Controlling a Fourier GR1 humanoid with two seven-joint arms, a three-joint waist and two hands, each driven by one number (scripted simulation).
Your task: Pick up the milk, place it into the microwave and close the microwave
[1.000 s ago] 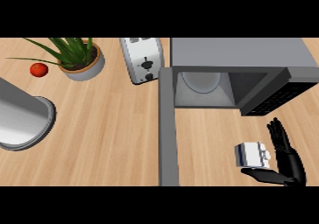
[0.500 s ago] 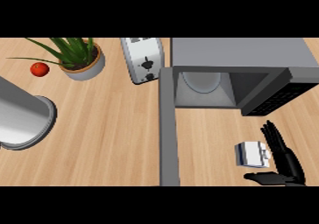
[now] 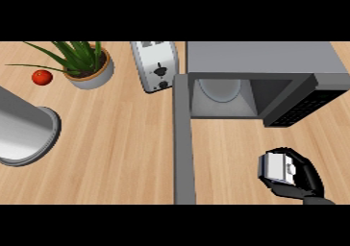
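We see the right hand [image 3: 306,177] with its fingers curled round the milk carton [image 3: 279,168], low over the wooden counter [image 3: 114,144]. The carton is outside the open microwave [image 3: 263,60], in front of its cavity and right of the door [image 3: 182,144]. A toaster [image 3: 156,65] stands just left of the microwave

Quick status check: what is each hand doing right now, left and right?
Left hand: not in view.
Right hand: closed, fingers curled round the milk.
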